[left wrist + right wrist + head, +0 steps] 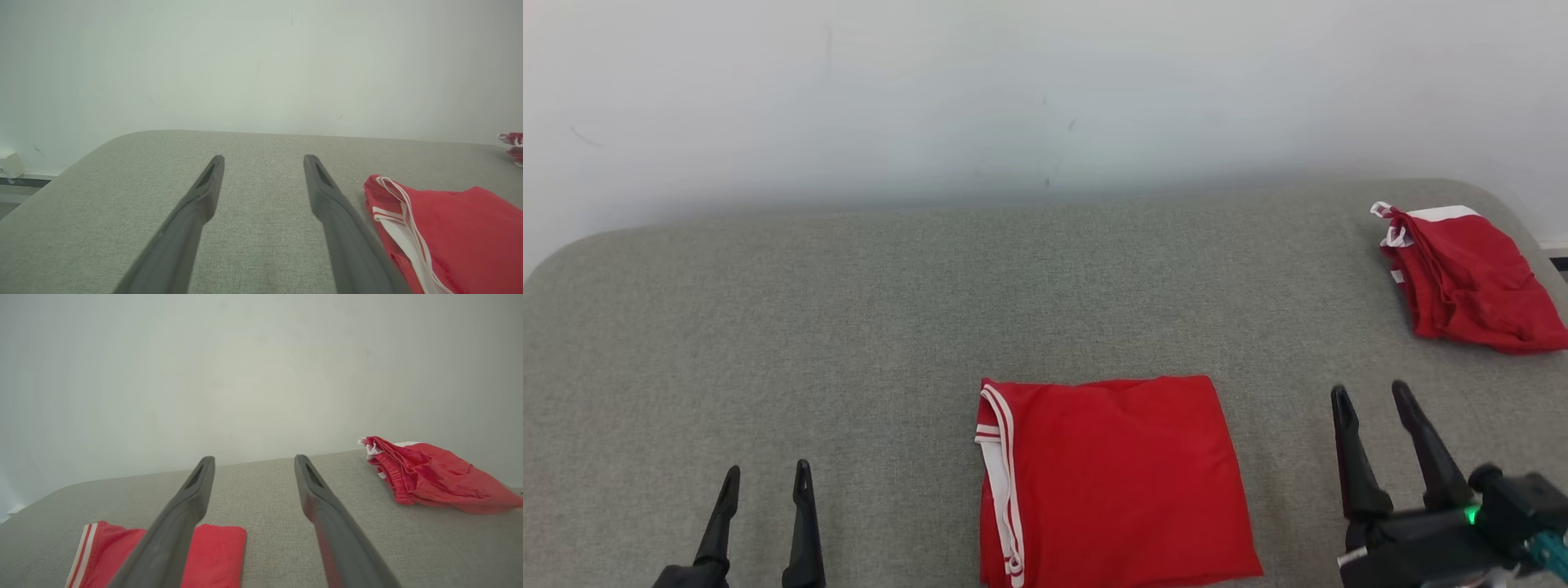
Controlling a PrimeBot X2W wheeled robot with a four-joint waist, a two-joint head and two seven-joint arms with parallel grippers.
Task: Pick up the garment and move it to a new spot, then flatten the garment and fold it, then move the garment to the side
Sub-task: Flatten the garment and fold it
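Head view has the folded red garment (1115,482) lying flat at the near edge of the grey cushion (849,327), between the two grippers and touching neither. The left gripper (768,467) and right gripper (1370,389) both stand spread, fingers empty (a second red garment (1470,282) lies bunched at the far right corner).

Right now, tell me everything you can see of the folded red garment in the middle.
The folded red garment is a neat, roughly square packet of thin, smooth-looking cloth, with white striped trim down its left edge. It lies flat on the grey woven surface near the front, its lower edge partly cut off by the head view. Nothing else touches it: the open left gripper and right gripper stand apart on either side.
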